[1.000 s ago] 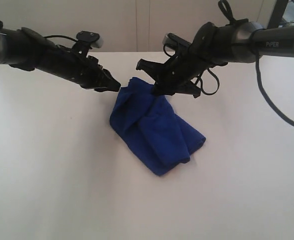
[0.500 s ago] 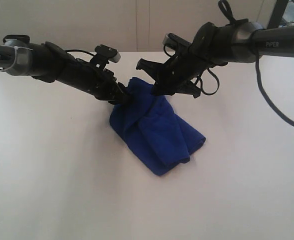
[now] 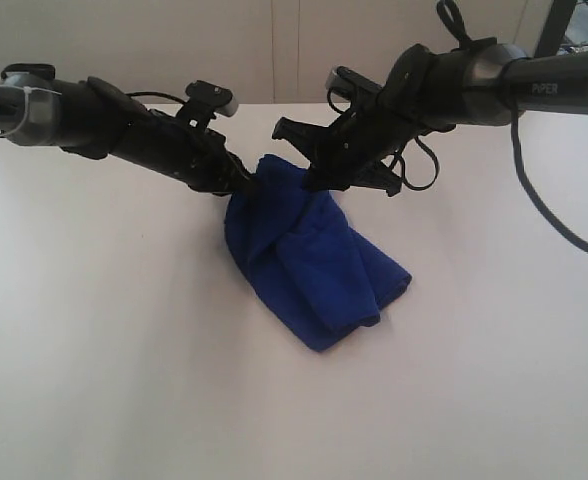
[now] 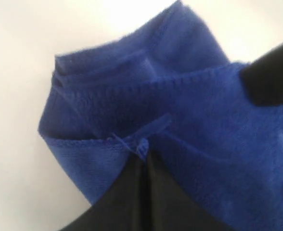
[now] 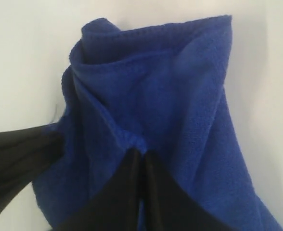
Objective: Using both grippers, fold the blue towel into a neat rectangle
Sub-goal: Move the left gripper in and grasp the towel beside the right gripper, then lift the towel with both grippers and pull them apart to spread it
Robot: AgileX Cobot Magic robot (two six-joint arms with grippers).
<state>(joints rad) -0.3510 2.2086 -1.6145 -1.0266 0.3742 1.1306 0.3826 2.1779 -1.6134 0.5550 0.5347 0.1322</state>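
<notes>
Deep blue microfibre, soft and napped, with a stitched hem: the blue towel [image 3: 309, 265] lay bunched in loose overlapping folds near the middle of the white table [image 3: 124, 400]. Its far end was raised between the two arms. The left gripper [image 4: 144, 155] was pinched narrow on a hemmed edge, with a loose thread showing at the bite. The right gripper [image 5: 140, 155] was likewise closed on a hem fold.

The cloth was judged light, limp and not fragile. It would sag and drape rather than keep a shape, and the pile should give fair friction. Hold was best taken at the hemmed corners, where stitching adds firmness. No tag could be made out. The table appeared smooth and matte.
</notes>
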